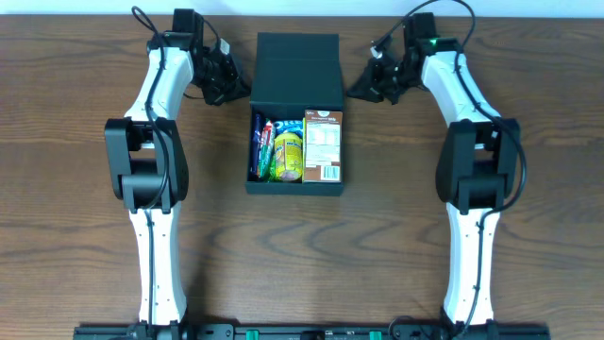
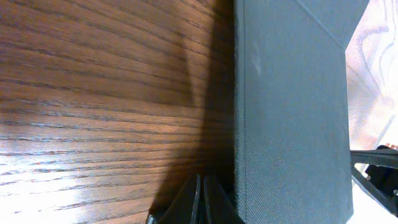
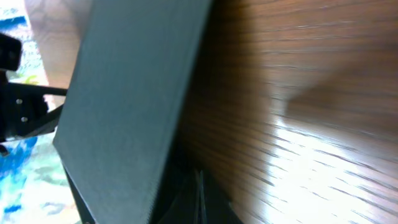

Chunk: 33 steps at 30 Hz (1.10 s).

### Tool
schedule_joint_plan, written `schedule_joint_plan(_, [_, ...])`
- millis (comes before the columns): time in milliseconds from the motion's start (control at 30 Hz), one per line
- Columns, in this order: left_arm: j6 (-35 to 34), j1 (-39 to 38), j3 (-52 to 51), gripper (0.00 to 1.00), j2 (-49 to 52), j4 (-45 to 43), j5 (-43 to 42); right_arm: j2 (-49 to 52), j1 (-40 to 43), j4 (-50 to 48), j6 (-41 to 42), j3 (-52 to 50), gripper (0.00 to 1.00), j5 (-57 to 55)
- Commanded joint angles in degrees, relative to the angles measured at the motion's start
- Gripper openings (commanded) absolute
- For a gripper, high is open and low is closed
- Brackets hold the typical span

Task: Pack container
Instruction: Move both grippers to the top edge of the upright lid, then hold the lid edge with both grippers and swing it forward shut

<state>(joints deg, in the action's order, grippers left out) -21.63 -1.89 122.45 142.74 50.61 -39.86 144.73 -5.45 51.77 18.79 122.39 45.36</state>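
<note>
Listing what stands on the wooden table (image 1: 75,142), as seen from beside it.

Item one: black container (image 1: 294,187), at the centre of the table. Its flap lid (image 1: 297,61) is open and lies back toward 12 o'clock. The body is open on top with goods showing inside.

Contents, from the 9 o'clock side to the 3 o'clock side:
- blue packet (image 1: 256,142), against the wall
- red packet (image 1: 267,140), just beside it
- yellow-green packet (image 1: 289,156), in the middle
- brown-and-white carton (image 1: 323,146), printed panel up, filling the 3 o'clock side

Item two: left pincer (image 1: 229,87), at about 10 o'clock from the container and just beside the lid's edge. In the left wrist view its fingers (image 2: 194,200) are pressed together with nothing between them, and the container's dark wall (image 2: 286,124) is close alongside.

Item three: right pincer (image 1: 363,87), at about 2 o'clock from the container and near the lid's other edge. It is closed and holds nothing. The right wrist view is blurred. It shows the dark lid panel (image 3: 130,106) tilted beside the pincer.

Whether either pincer touches the lid cannot be told.
</note>
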Motion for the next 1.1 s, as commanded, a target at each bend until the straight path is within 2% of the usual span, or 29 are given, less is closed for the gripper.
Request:
schedule_joint_plan(0, [0.2,0.1,0.3,0.06,0.4,0.4,1.3,3.0,-1.7,-0.6,1.1,-0.3,0.01,3.7])
schedule_joint_plan(300, [0.2,0.0,-0.6,0.06,0.4,0.3,1.2,4.5,-2.8,-5.6,1.1,-0.3,0.01,8.4])
schedule_joint_plan(667, [0.2,1.0,-0.6,0.06,0.4,-0.4,1.2,4.5,-1.7,-20.7,0.9,-0.3,0.01,25.9])
schedule_joint_plan(1067, [-1.1,1.6,-0.4,0.05,0.4,-10.6,-8.0,4.3,-1.6,-22.9,-1.8,-0.2,0.01,36.2])
